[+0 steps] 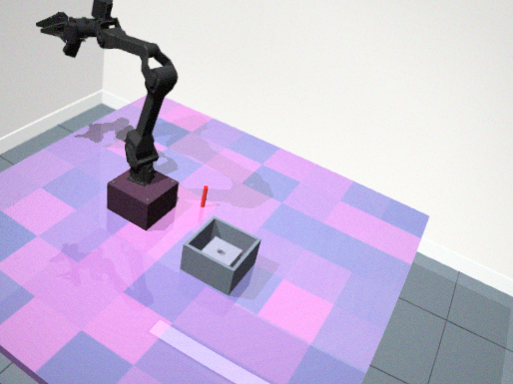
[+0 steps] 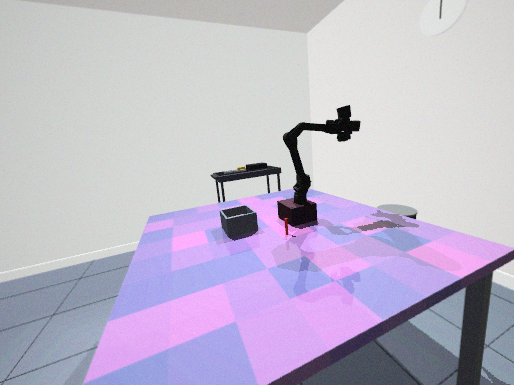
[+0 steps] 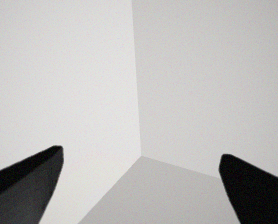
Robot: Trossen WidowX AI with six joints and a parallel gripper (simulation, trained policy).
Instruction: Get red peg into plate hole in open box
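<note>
Grey box (image 1: 206, 268) (image 2: 240, 224), red peg (image 1: 204, 196) (image 2: 286, 226) (base blurred)

Looks like a robotics lab kinda room to me: black six-joint arm (image 1: 161, 80) (image 2: 297, 160) on a checkered table (image 1: 319, 252) (image 2: 200, 293), tiled floor (image 1: 444, 317) (image 2: 45, 298), plain pale walls, a side bench (image 2: 250, 174) with gear on it, plus a wall clock (image 2: 444, 10).
</note>
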